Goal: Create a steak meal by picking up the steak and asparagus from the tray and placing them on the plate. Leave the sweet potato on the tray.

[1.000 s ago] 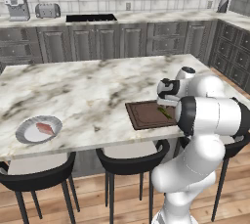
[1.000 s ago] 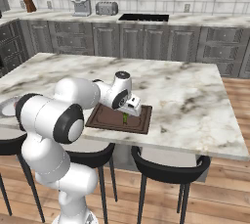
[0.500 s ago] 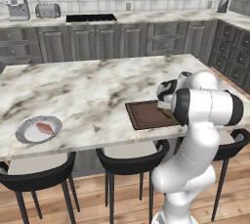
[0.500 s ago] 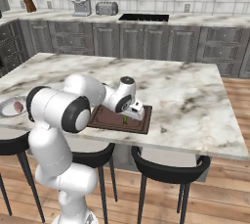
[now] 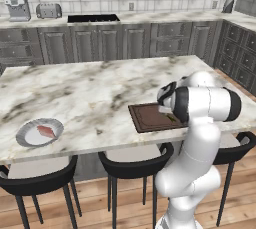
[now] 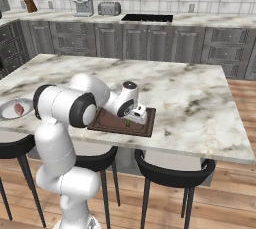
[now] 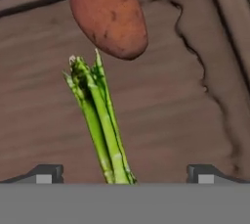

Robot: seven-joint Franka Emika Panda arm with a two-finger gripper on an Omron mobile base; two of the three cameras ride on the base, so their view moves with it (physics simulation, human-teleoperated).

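Note:
The steak (image 5: pixel 46 131) (image 6: pixel 19 108) lies on the round grey-rimmed plate (image 5: pixel 22 136) (image 6: pixel 7 115) at the left end of the island. On the dark brown tray (image 5: pixel 145 118) (image 6: pixel 107 122) (image 7: pixel 185 96) lie the green asparagus (image 7: pixel 100 115) (image 6: pixel 128 123) (image 5: pixel 171 118) and, just beyond its tips, the red-brown sweet potato (image 7: pixel 108 12). My gripper (image 7: pixel 125 174) (image 6: pixel 132 121) is low over the tray and open. Its fingertips (image 7: pixel 46 174) stand wide on either side of the asparagus's stem end, not touching it.
Black stools (image 5: pixel 132 165) (image 6: pixel 172 168) line the island's near edge under the marble top (image 5: pixel 90 93). My arm's elbow (image 5: pixel 207 104) covers the tray's right part in the left base view. A back counter holds a toaster (image 5: pixel 48 10) and a coffee machine (image 5: pixel 17 7).
The arm has folded and the hand has dropped lower over the tray, toward the asparagus. The jaws stayed open. Steak and plate have not moved.

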